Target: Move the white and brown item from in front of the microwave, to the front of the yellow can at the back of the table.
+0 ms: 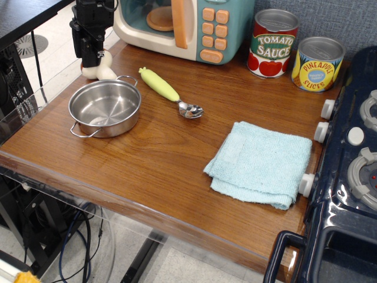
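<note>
"Pineapple Slices" on yellow can (318,63), "Tomato Sauce" on red can (272,43). Gripper (92,58) over toy mushroom (101,69) beside steel pot (105,107); finger state unclear.

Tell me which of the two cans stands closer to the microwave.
The red Tomato Sauce can. It stands right beside the microwave, while the yellow Pineapple Slices can stands farther right, next to the toy stove.

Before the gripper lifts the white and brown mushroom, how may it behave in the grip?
The mushroom looks rounded and smooth, so it may slip or roll from the gripper. It seems small and probably light. It lies near the table edge, beside the steel pot, so a push could drop it.
</note>
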You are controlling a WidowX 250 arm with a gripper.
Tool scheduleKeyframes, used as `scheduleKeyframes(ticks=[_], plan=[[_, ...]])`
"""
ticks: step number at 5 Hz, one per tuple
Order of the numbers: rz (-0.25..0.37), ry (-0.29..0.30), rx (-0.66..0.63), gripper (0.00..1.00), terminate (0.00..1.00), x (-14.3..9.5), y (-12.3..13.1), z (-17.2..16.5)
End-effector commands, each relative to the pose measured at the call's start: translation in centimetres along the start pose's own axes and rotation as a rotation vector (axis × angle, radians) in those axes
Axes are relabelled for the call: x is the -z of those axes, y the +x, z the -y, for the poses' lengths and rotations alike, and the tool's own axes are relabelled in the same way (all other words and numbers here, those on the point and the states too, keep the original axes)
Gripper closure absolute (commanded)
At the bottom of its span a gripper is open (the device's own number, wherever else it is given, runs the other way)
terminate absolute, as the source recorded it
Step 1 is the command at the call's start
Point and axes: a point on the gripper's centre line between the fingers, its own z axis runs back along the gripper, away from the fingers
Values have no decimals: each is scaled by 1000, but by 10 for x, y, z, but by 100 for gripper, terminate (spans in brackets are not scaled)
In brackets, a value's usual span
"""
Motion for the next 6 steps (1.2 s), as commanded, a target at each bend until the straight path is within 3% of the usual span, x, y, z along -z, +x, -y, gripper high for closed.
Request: scheduleKeyframes(ticks=[1, 2, 3, 4, 5, 6], plan=[[31, 66, -13, 100, 0, -30, -12, -5], [30, 101, -19, 100, 0, -40, -16, -8], [94, 118, -29, 100, 0, -54, -17, -14], [109, 164, -21, 100, 0, -76, -19, -11], [126, 186, 4, 100, 0, -99, -16, 7], [180, 172, 35, 100, 0, -117, 6, 36]])
